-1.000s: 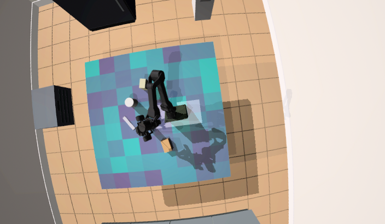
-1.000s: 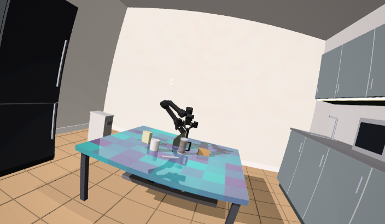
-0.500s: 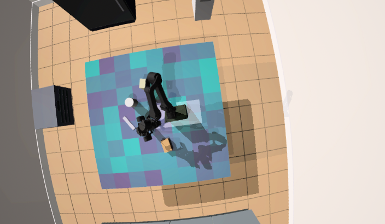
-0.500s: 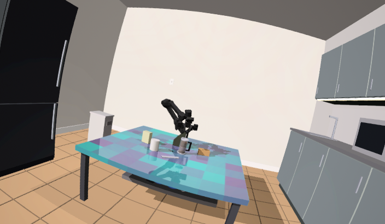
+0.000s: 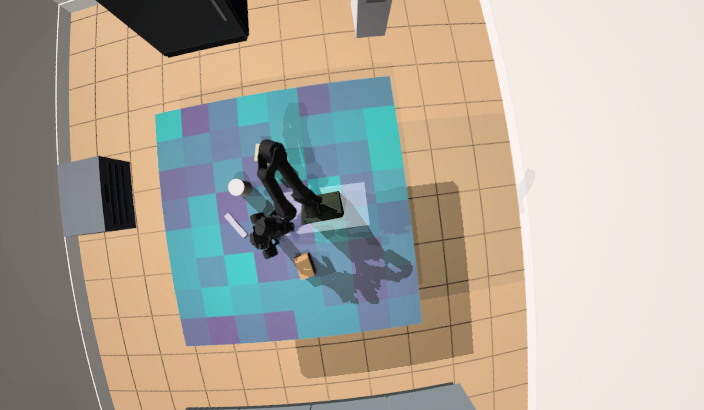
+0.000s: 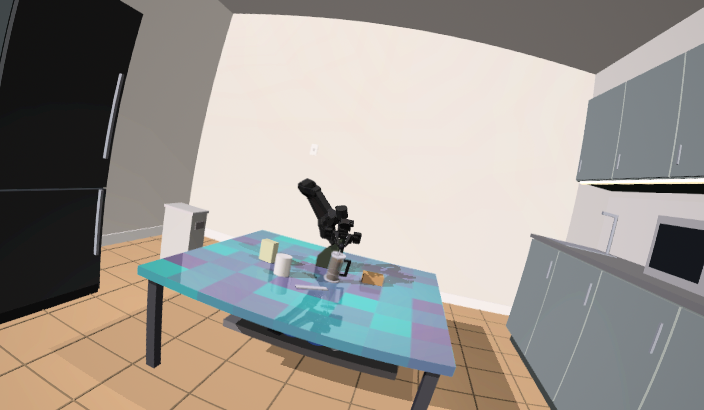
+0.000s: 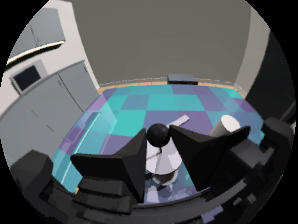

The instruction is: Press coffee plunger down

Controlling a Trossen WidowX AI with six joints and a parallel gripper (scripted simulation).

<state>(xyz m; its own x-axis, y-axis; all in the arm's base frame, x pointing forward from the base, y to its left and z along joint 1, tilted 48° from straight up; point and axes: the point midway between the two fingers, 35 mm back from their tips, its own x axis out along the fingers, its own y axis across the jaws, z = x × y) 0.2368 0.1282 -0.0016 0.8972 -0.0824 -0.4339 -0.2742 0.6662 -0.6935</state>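
Much bare worktop (image 6: 395, 325) around coffee press (image 6: 335, 265); gripper (image 7: 158, 156) clamped on plunger knob (image 7: 158, 135), press body mostly hidden beneath.

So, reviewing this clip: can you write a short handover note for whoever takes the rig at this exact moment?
Pincer: shut on the plunger knob, directly above the coffee press.
Things: the press stands upright on the checkered table, handle toward the brown box; white cup, cream block and a flat white strip lie apart from it.
Done: knob grasped; the pincer sits low, close over the lid, so the plunger looks largely pressed, though I cannot tell if it has bottomed out.
Left: finish any remaining travel straight down, open the pincer, lift away without nudging the press.
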